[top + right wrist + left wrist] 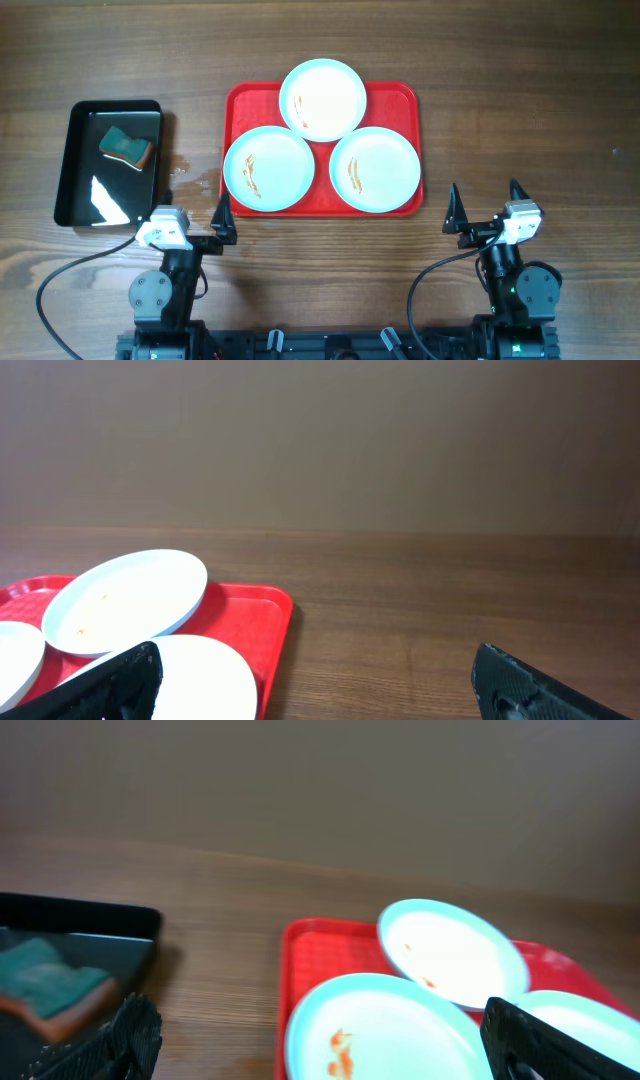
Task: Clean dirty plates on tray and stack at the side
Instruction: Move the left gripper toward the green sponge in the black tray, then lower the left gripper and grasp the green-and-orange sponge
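Three pale mint-blue plates lie on the red tray [394, 95] at mid-table: a far one [322, 98], a near-left one [268, 169] and a near-right one [374, 169], each with orange-brown streaks. My left gripper [190, 216] is open and empty, near the tray's front left corner. My right gripper [487, 208] is open and empty, to the right of the tray's front. The left wrist view shows the near-left plate [390, 1030], the far plate [452, 952] and the tray [310, 950] between open jaws [322, 1055]. The right wrist view shows plates [125, 600] on the tray [262, 615] past its open jaws [318, 695].
A glossy black tray [78, 142] stands at the left, holding a teal and orange sponge [126, 148]; it also shows in the left wrist view [45, 982]. A wet patch [192, 176] lies on the wood between the two trays. The arm bases and cables are at the front edge.
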You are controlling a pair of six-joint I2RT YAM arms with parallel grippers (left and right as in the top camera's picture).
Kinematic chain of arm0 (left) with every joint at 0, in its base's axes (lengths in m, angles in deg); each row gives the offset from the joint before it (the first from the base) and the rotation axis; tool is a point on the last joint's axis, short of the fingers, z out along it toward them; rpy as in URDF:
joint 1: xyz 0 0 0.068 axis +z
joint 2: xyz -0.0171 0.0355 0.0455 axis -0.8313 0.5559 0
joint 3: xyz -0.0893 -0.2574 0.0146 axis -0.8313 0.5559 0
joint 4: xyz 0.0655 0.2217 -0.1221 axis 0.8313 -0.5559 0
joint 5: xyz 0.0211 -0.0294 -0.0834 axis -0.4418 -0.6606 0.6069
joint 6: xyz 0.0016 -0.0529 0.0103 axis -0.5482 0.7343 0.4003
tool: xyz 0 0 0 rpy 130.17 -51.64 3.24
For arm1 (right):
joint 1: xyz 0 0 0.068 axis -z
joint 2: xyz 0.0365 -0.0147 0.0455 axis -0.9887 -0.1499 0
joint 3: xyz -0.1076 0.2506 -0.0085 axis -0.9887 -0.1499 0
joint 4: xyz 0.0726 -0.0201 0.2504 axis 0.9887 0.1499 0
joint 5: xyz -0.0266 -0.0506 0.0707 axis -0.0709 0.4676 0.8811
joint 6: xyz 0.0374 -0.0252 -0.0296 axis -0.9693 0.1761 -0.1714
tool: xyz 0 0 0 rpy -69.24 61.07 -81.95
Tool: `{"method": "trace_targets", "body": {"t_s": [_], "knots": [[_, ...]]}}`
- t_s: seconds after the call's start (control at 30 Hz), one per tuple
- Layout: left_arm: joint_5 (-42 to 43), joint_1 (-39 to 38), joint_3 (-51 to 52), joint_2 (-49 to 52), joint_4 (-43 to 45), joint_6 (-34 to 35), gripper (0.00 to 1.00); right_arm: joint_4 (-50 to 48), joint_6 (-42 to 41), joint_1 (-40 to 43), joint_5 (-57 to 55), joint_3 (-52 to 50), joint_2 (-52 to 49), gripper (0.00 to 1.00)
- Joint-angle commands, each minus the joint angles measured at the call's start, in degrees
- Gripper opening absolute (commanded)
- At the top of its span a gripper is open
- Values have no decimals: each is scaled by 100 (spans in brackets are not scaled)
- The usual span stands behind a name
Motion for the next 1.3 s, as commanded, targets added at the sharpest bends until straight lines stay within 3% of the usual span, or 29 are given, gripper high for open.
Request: {"method": "trace_targets", "body": {"t_s": [0.0, 0.13, 0.2, 0.37, 0.47, 0.57, 0.7, 0.9, 1.0, 1.13, 1.27], "knots": [[1554, -31, 37, -42, 133, 1749, 100, -17, 72, 35, -83, -7, 31, 100], [2124, -31, 37, -42, 361, 2964, 100, -17, 70, 35, -83, -4, 31, 100], [2124, -31, 37, -42, 621, 3187, 100, -20, 70, 35, -83, -4, 31, 100], [1910, -13, 31, -42, 1556, 3147, 100, -17, 70, 35, -83, -4, 31, 100], [1233, -13, -122, -4, 1449, 2859, 100, -17, 70, 35, -83, -4, 31, 100], [273, -13, -713, 308, 595, 2643, 100, -17, 72, 35, -83, -4, 31, 100], [-260, -13, -1886, 1342, -118, 1895, 100, -17, 70, 35, -83, -4, 31, 100], [-551, -13, -4599, 4065, -2057, 914, 100, -17, 70, 35, -83, -7, 31, 100], [-627, -13, -6693, 6078, -3980, 317, 100, -17, 72, 35, -83, -4, 31, 100], [-544, -15, -8039, 7403, -5069, 317, 100, -17, 70, 35, -83, -4, 31, 100], [-481, 2, -8518, 8142, -5209, 435, 100, -17, 70, 35, -83, -4, 31, 100]]}}
